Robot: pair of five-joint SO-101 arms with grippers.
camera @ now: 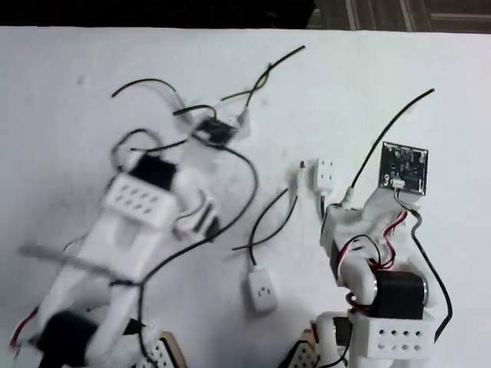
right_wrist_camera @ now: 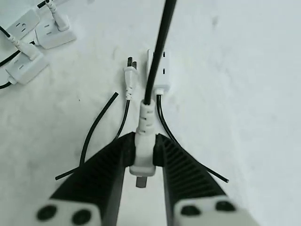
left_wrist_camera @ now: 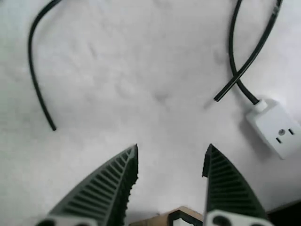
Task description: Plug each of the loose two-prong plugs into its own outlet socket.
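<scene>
One white table (camera: 69,54) carries everything. Left gripper (left_wrist_camera: 172,150) hangs wide open, empty, near an outlet socket (left_wrist_camera: 276,128). Right gripper (right_wrist_camera: 144,141) clamps a held plug (right_wrist_camera: 142,160) by its moulded body, short of a second socket (right_wrist_camera: 162,70), apparently vacant. A loose plug (right_wrist_camera: 129,70) lies just beside that socket. Plugs should be light and rigid, cords springy: grip the body.

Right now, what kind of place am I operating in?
Probably a robotics lab bench or hobby test setup: a plain white table, practice outlet sockets on short loose cords, and a bare circuit board mounted on the right arm.
</scene>
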